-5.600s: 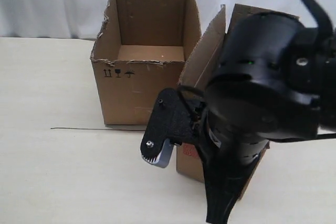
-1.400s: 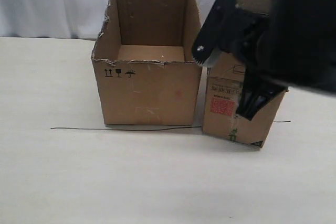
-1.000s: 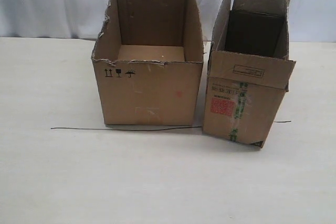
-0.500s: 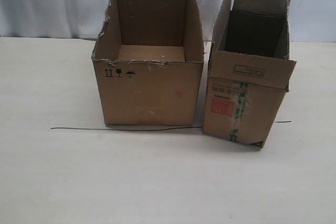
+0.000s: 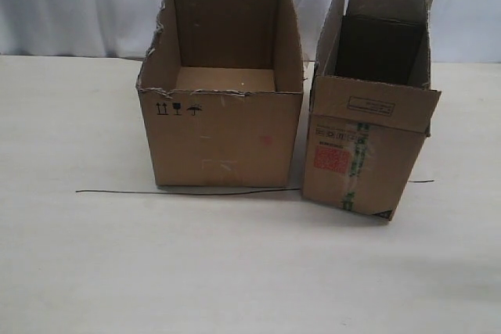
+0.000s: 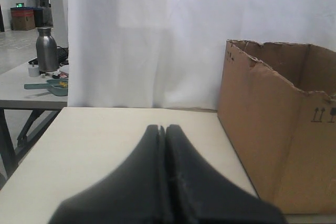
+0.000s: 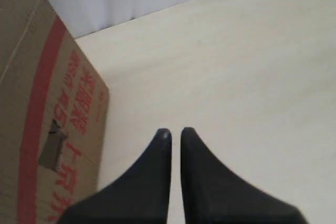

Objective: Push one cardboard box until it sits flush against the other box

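**Askew on the table: the cardboard box (image 5: 364, 158) beside the other box (image 5: 219, 134)**

The cardboard box stood upright and open-topped on the pale table (image 5: 117, 271), just to the right of the other box in the exterior view. Its short end with the red label faced the camera, and its long axis ran back toward the white curtain (image 5: 78, 5). That axis was slightly skewed, the near right corner sitting closer to the camera than the near left one. A thin shadowed gap showed between the two boxes low down. Whether the upper edges touched could not be told.

The left gripper (image 6: 161, 128) hung over bare table apart from the other box, its fingers pressed together and empty. The right gripper (image 7: 175, 131) hovered beside the cardboard box's red-printed side, with only a slit between its fingers and nothing held.
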Motion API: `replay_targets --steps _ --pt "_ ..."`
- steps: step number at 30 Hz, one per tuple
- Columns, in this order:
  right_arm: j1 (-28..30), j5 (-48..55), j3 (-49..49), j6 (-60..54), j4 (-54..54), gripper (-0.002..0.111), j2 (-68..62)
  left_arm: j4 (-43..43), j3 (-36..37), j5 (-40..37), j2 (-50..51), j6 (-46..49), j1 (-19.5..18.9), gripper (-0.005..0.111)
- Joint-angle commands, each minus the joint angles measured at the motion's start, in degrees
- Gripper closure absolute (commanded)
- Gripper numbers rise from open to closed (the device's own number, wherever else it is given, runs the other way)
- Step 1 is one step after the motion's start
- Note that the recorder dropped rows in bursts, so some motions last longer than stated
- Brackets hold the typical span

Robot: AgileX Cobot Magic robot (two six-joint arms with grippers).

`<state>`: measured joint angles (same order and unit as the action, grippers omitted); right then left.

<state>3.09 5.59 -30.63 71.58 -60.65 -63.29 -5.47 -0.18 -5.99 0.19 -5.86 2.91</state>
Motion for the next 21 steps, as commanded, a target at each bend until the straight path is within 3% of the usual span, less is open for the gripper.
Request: replay_targets --steps 1,7,16,21 --pt "9.7 -23.3 1.4 0.2 2.9 0.103 -11.0 0.0 0.2 0.5 -0.2 0.1 0.4 0.107" --pt "16.1 -43.8 -2.1 1.6 4.0 0.103 -28.7 0.0 0.2 0.5 -0.2 0.1 0.4 0.107" --pt "16.1 -63.2 -15.4 8.8 4.3 0.103 -56.0 0.1 0.2 0.5 -0.2 0.1 0.4 0.107" --pt "16.1 -68.3 -23.3 12.4 2.3 0.103 -65.6 0.1 0.2 0.4 -0.2 0.1 0.4 0.107"
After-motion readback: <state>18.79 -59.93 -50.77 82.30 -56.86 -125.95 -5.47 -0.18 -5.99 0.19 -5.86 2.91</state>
